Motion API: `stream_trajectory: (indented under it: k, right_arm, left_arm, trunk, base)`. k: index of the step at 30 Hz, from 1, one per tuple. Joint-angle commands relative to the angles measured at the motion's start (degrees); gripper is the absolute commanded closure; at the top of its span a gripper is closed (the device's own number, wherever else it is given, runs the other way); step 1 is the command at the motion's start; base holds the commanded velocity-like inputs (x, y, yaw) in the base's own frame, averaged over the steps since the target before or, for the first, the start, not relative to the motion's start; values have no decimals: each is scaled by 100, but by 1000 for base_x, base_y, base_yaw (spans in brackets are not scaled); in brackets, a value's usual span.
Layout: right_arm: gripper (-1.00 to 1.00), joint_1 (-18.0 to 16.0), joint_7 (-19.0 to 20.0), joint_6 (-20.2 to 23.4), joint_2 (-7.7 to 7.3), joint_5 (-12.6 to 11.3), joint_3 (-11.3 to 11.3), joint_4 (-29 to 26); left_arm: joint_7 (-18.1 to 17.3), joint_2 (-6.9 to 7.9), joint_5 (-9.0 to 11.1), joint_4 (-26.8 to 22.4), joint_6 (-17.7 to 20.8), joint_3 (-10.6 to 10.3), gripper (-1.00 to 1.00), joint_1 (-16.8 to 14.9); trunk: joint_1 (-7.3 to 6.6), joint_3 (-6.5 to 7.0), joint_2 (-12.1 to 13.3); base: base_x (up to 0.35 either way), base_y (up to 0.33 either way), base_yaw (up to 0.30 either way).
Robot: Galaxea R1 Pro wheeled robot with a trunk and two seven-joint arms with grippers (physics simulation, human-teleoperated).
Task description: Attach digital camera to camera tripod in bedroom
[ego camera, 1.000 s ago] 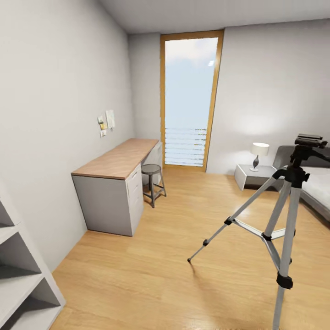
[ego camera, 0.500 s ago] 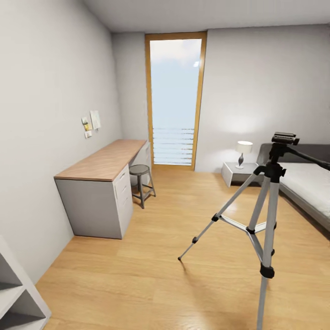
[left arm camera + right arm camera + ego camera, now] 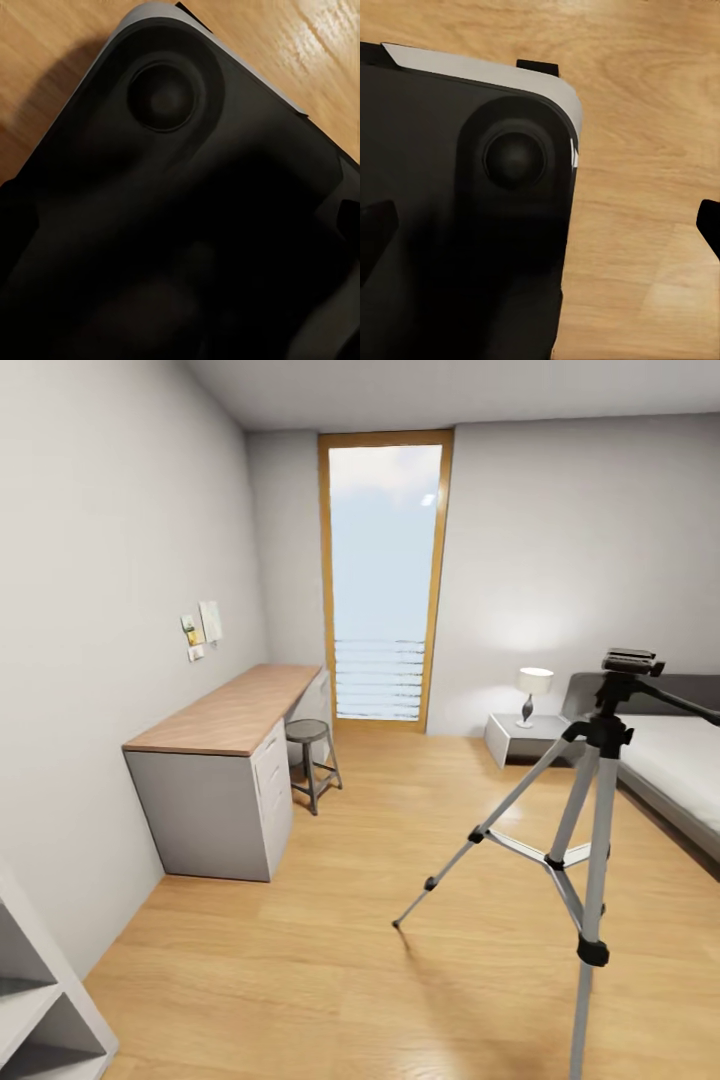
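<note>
White walls (image 3: 120,560) are enclosing a room with a light wood floor (image 3: 330,960). A tall wood-framed window (image 3: 385,575) is letting pale daylight in at the far end. A desk (image 3: 235,760) with a wooden top and grey drawers is standing along the left wall, with a round grey stool (image 3: 310,760) just beside it. Notes (image 3: 202,628) are hanging above the desk. A lit lamp (image 3: 533,690) is glowing on a grey nightstand (image 3: 520,740) beside a grey bed (image 3: 675,760). A white shelf (image 3: 40,1000) is showing at the near left.

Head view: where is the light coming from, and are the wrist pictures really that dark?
Head view: bright window, a lit lamp glowing on the wall, faint tripod shadow on the floor. Both wrist views: a dark robot part in shade, with glare streaks on the wood.
</note>
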Motion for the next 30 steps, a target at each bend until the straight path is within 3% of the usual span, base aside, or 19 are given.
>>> stream_trajectory:
  k: [1, 11, 22, 30]
  right_arm:
    - [-100, 0, -5, -17, 0, 57, -48, -2]
    - [-100, 0, -11, -31, 1, 56, -48, -2]
    - [-100, 0, -47, -39, 16, 35, -54, -2]
    - [-100, 0, -43, 1, 34, 3, -64, -2]
  left_arm:
    - [-4, -3, -19, -5, -8, 46, -100, 1]
    - [-4, -5, -21, -5, -8, 45, -100, 1]
    - [-4, -1, -21, -5, -8, 42, -100, 1]
    - [-4, 2, -21, -5, -8, 40, -100, 1]
  trunk:
    - [0, -4, -2]
    - [0, -4, -2]
    - [0, -4, -2]
    - [0, -4, -2]
  base:
    - [0, 257, -1]
    - [0, 271, 0]
    - [0, 44, -9]
    - [0, 4, -165]
